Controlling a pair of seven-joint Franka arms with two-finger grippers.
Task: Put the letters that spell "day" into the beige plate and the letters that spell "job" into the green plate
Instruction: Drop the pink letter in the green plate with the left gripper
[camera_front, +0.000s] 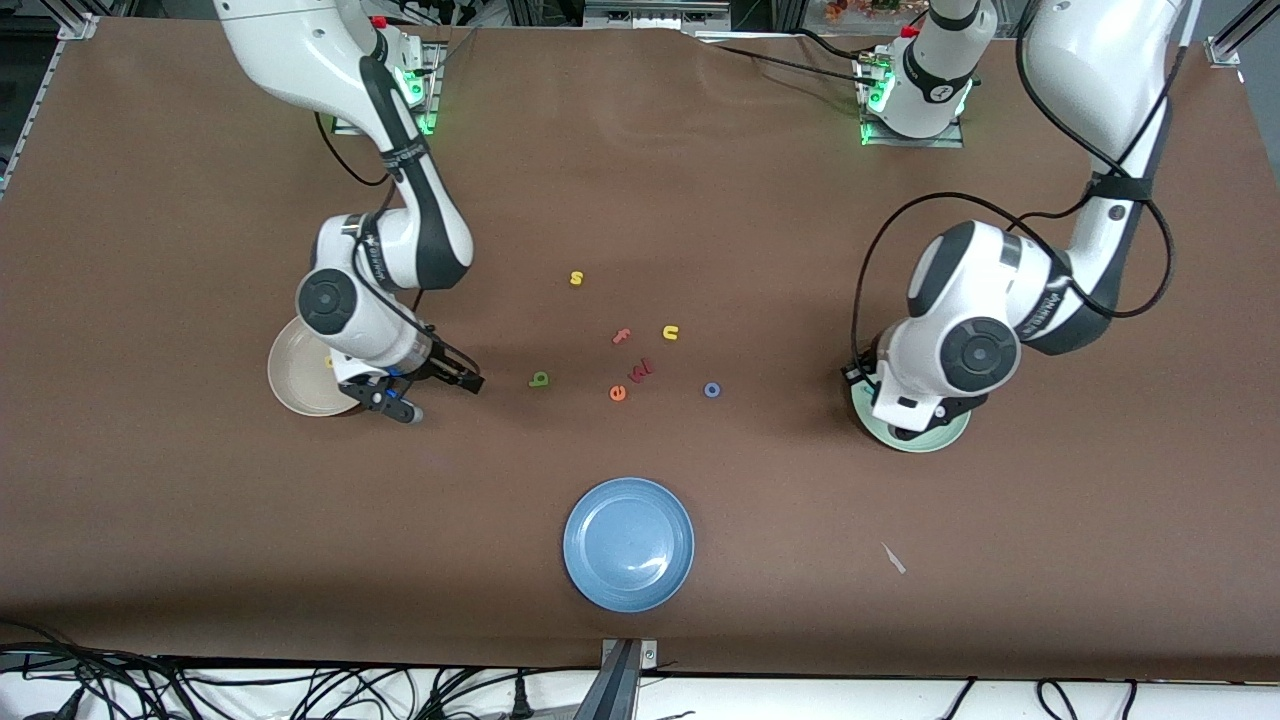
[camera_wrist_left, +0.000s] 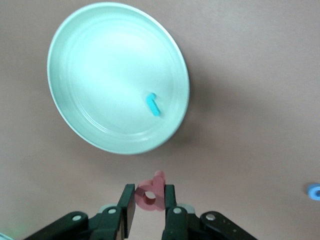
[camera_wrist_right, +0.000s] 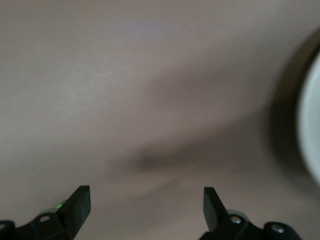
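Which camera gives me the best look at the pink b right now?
The left wrist view: the pink b sits pinched in the left hand, near the green plate. In the front view the arm hides it; the right wrist view misses it.

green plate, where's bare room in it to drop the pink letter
The green plate holds only a teal letter near one rim; its centre and remaining rim are bare. The left end effector grips the pink letter beside the plate, over bare table. No crowding here.
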